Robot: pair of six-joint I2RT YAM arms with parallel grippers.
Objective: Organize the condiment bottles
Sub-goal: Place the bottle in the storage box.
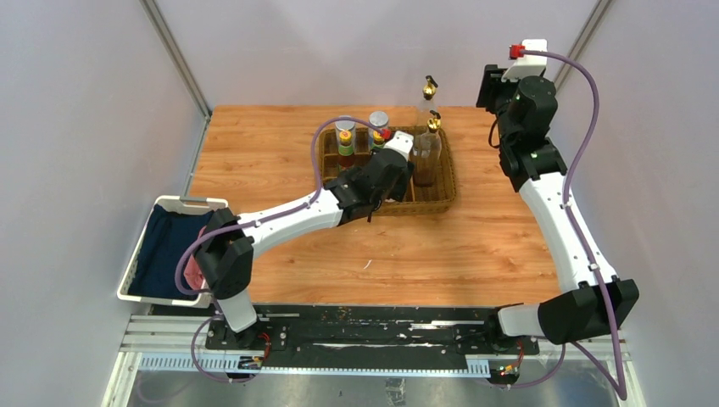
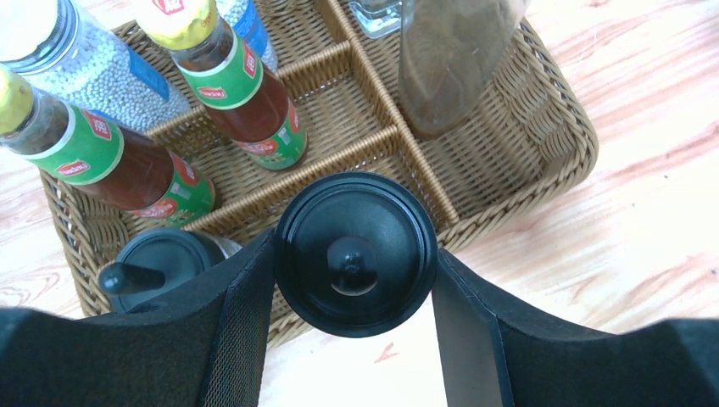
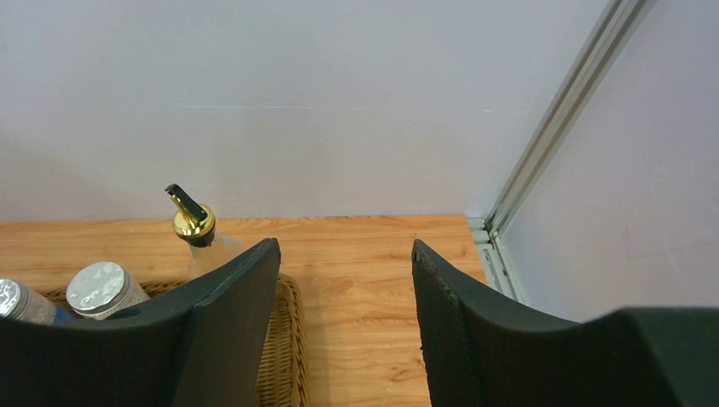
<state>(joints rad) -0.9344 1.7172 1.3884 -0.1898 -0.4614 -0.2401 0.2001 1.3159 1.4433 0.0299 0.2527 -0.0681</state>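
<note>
The left pincer [image 2: 352, 284] pinches a black-lidded jar [image 2: 356, 229] across its round lid at the near rim of the wicker tray [image 2: 543, 144]. The jar looks small, rigid and light, but that smooth lid could slip, so a square hold across its widest part seems safest. The tray holds a second black-lidded jar [image 2: 157, 263], two sauce bottles [image 2: 246, 93], shakers [image 2: 85, 68] and a dark-filled cruet [image 2: 449, 68]; the right pincer [image 3: 346, 322] hangs spread and empty.

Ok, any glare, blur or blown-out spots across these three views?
Left wrist: black-lidded jar sharp with mild sheen, shaker top blown out at the corner. Right wrist: evenly lit, cruet crisp. Top external: slightly soft, no harsh shadows.
</note>
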